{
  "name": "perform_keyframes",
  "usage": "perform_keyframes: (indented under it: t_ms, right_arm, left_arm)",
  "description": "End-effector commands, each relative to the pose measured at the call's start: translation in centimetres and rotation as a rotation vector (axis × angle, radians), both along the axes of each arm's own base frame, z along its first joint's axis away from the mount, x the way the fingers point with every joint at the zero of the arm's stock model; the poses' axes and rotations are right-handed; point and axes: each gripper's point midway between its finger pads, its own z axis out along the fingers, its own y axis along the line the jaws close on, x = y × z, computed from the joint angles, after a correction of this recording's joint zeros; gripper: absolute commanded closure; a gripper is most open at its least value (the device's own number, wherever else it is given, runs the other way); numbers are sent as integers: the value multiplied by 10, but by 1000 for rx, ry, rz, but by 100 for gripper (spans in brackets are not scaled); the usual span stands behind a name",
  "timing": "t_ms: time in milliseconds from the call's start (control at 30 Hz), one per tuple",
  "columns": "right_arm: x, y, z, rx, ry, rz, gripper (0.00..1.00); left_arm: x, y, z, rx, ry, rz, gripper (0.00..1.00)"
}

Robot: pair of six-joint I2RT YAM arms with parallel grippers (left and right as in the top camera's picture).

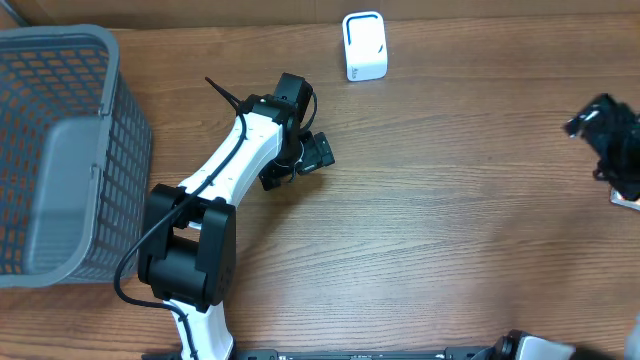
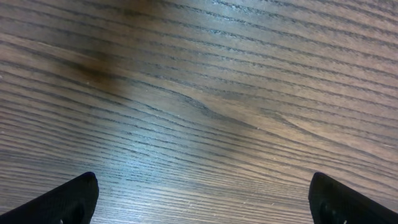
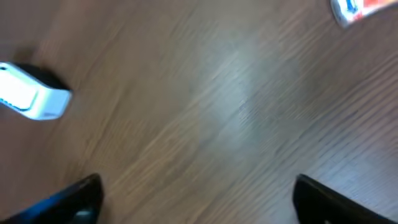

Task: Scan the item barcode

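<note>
At the right edge of the desk [image 1: 450, 230], the right pincer [image 3: 202, 205] hangs spread wide with nothing between its fingers. The item [image 3: 364, 9], a blurred white, red and blue packet, lies on the wood off to one side of it, well apart from the white scanner [image 1: 364, 45]. The left pincer [image 2: 205, 202], equally spread, hovers empty over bare wood mid-desk. Nothing faces the scanner, so I judge the scan either finished or not begun; the pictures cannot tell which

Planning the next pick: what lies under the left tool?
Only bare wood table shows beneath the open left tool. In the overhead view, the left arm itself covers that spot.
</note>
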Motion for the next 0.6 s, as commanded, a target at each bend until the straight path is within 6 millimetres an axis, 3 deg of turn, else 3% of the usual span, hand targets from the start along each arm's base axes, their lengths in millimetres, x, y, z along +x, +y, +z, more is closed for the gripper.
perform_keyframes:
  t_ms: [0,200,333,467,567]
  right_arm:
    - [-29,8,31,-95,-112,12,0]
    - [-71,35,34,-106,-242,45,0]
    - [-89,41,18,-134,-347,50,0]
    - [-91,45,-6,-159,-405,85,0]
    - [-81,61,-21,-78,-425,146,0]
  left_arm:
    - [0,2,1,13,-6,-9,0]
    - [0,2,1,13,-6,-9,0]
    - [0,2,1,13,-6,-9,0]
    - [0,2,1,13,-6,-9,0]
    - [0,2,1,13,-6,-9,0]
